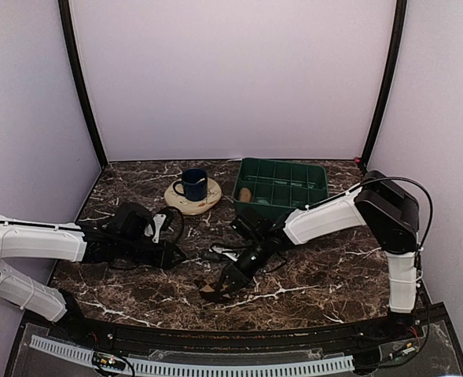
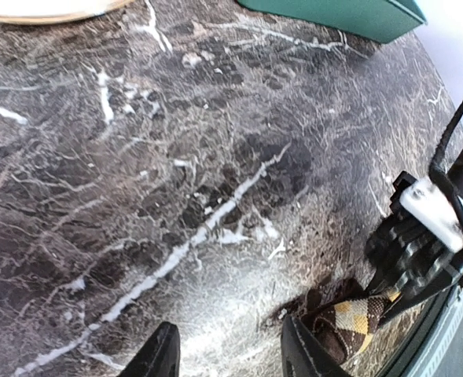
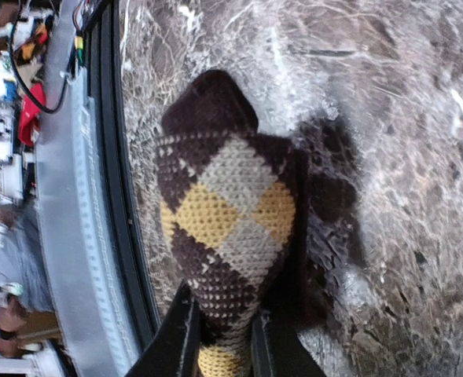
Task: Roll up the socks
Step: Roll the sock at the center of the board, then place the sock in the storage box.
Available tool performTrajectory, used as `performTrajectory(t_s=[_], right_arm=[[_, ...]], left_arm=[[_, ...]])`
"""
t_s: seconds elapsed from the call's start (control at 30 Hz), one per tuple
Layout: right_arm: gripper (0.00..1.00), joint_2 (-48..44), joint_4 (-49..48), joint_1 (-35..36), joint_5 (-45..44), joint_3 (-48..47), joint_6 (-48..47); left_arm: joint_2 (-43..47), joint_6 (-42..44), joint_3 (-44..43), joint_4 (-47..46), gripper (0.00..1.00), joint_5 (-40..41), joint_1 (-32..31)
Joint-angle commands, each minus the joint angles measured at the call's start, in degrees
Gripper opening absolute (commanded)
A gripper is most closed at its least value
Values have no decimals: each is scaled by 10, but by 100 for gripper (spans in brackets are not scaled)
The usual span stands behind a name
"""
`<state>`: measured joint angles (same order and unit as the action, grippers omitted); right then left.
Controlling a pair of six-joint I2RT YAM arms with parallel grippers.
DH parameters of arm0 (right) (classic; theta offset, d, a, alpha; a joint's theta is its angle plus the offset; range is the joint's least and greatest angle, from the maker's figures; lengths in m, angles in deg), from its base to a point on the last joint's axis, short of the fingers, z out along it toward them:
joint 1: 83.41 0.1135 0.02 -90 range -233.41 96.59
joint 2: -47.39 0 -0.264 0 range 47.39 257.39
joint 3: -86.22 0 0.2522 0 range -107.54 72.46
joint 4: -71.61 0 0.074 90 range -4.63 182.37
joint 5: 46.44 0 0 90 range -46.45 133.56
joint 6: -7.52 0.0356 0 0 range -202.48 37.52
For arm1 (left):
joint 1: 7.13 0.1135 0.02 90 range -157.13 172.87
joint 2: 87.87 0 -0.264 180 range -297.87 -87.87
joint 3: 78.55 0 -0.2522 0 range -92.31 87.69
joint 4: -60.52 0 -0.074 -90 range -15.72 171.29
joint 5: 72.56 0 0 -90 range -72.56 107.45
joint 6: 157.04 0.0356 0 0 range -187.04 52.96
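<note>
Right wrist: argyle sock (image 3: 227,228) pinched between right pincer (image 3: 225,312) jaws.

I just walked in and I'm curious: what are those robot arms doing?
The right gripper is pinching a brown argyle sock by one end, down near the front edge of the table. The left gripper is open and empty, hovering close beside it. A small tan bundle, maybe the other sock, sits in the green tray. The argyle sock isn't rolled up yet.
</note>
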<state>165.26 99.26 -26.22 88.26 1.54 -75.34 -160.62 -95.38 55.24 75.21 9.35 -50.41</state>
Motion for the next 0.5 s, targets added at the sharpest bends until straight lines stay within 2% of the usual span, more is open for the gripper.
performTrajectory(t_s=[0.0,0.13,0.27,0.47], right_arm=[[0,-44,-152,-23,46,26,176],[0,-75,-305,-44,48,58,331],[0,-102,-415,-59,16,78,433],[0,-150,-399,-73,-91,53,449]], left_arm=[[22,-2,-4,-3,47,37,1],[34,-2,-13,-1,47,60,1],[40,3,-31,2,47,85,1],[26,17,-72,1,48,100,2]])
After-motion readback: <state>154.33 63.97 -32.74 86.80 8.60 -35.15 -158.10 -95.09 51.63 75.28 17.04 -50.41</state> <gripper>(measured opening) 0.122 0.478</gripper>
